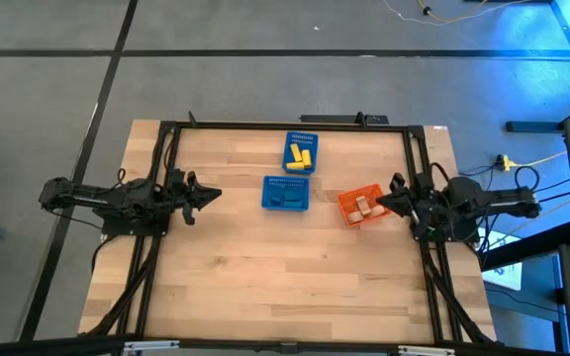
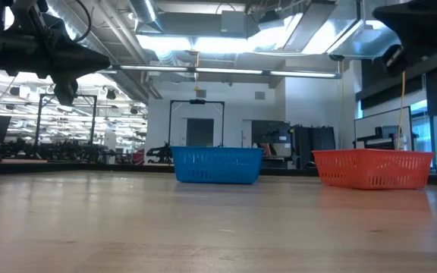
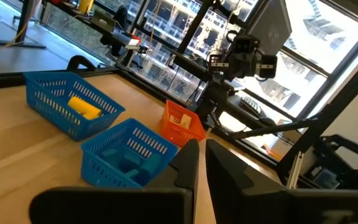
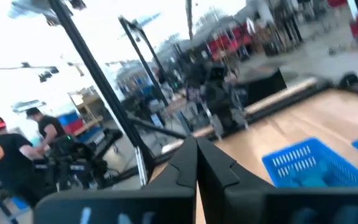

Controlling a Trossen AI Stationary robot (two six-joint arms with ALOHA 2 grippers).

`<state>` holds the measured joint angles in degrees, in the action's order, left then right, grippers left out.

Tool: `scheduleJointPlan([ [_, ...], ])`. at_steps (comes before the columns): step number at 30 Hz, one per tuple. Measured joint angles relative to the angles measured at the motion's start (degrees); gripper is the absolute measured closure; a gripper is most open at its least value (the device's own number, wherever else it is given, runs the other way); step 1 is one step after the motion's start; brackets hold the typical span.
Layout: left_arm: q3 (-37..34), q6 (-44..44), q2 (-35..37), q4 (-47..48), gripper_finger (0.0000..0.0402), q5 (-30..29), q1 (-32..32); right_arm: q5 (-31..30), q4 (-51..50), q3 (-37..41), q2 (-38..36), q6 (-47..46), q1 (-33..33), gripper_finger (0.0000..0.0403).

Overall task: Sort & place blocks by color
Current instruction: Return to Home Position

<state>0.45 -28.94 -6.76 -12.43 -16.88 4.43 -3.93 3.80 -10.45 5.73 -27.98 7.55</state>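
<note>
All the blocks I can see lie in baskets. Yellow blocks (image 1: pixel 300 156) (image 3: pixel 82 107) rest in the far blue basket (image 1: pixel 301 138). Blue blocks (image 1: pixel 287 196) (image 3: pixel 126 165) lie in the nearer blue basket (image 1: pixel 268 194). Natural wood blocks (image 1: pixel 363 206) (image 3: pixel 180 118) are in the orange basket (image 1: pixel 347 210). My left gripper (image 1: pixel 214 195) (image 3: pixel 202 163) hovers shut above the table, left of the baskets, pointing right. My right gripper (image 1: pixel 384 203) (image 4: pixel 196 158) is shut, held high at the orange basket's right edge, pointing left.
The three baskets stand in the table's far middle; the low view shows a blue basket (image 2: pixel 217 165) and the orange one (image 2: pixel 372 167). Bare wood (image 1: pixel 285 287) spreads toward the near edge. A black frame (image 1: pixel 285 123) rims the table. People stand in the room behind (image 4: pixel 5 155).
</note>
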Motion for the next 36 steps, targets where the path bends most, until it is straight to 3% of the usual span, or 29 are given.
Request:
scheduleJointPlan([
  [3,0.0,0.0,0.0,0.0,0.0386,0.0,0.0,-0.01,0.52,3.54,-5.85,2.7,0.0,0.0401],
  [9,0.0,0.03,-0.02,0.11,0.0396,-0.05,-0.02,-0.87,5.38,10.11,-4.95,7.01,-0.22,0.0402],
  [13,0.0,0.05,0.01,0.18,0.0401,-0.11,0.0,-1.43,-2.02,9.89,-4.57,4.27,-0.25,0.0398],
  [28,0.0,0.03,0.02,-0.04,0.0375,-0.16,0.0,-0.95,-2.15,9.76,-3.62,4.28,-0.28,0.0385],
  [36,0.0,0.03,0.02,-0.03,0.0383,-0.17,0.0,-0.95,-2.15,9.74,-3.62,4.34,-0.28,0.0388],
])
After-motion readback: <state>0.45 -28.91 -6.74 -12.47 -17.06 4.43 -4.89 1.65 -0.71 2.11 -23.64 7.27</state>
